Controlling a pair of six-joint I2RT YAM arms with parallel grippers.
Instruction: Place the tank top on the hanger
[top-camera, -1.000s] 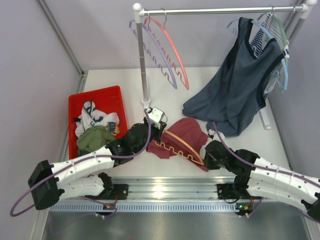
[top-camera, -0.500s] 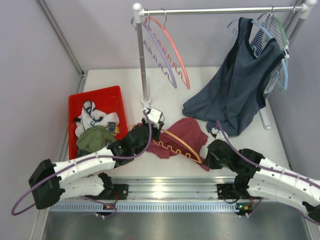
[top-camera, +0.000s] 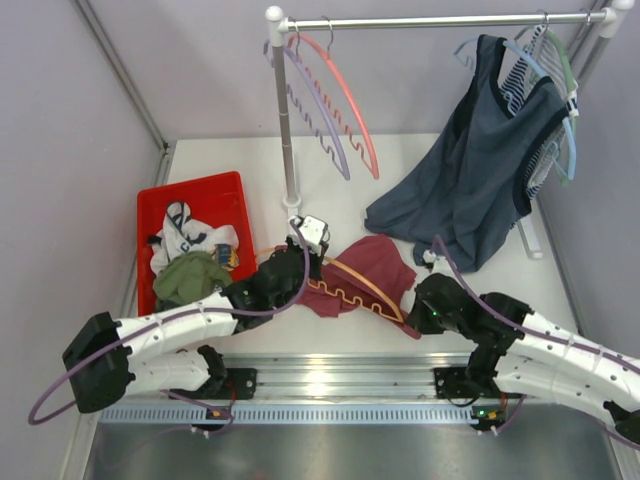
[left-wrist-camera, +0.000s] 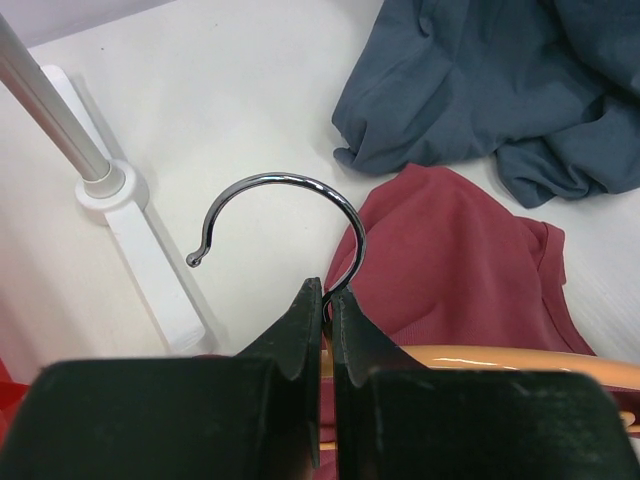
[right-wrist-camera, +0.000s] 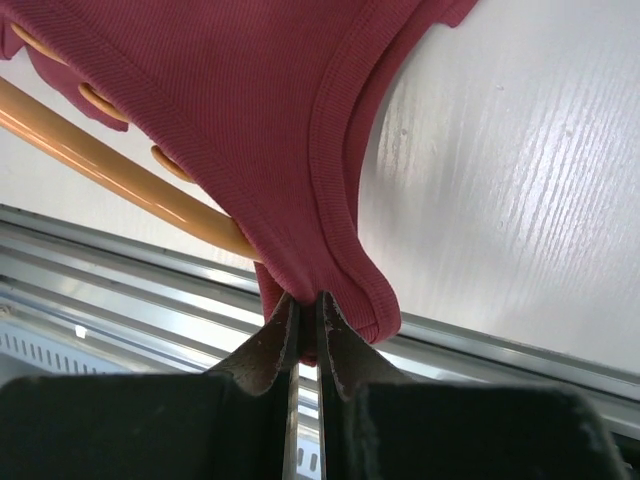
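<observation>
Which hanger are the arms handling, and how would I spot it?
On the white table, near the upright pole, lies a maroon tank top. The orange hanger rests against it, down low, while the pink hanger and lilac hanger hang up on the rail.

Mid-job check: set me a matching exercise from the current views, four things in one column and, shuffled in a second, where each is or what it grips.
Things:
1. left gripper
2. right gripper
3. dark blue-grey top
4. olive green garment

Places and states:
A. lying in the red bin
B. shut on the hanger at its neck
C. hanging from the rail
D. shut on an edge of the tank top

Pairs: 1-B, 2-D, 3-C, 4-A.
</observation>
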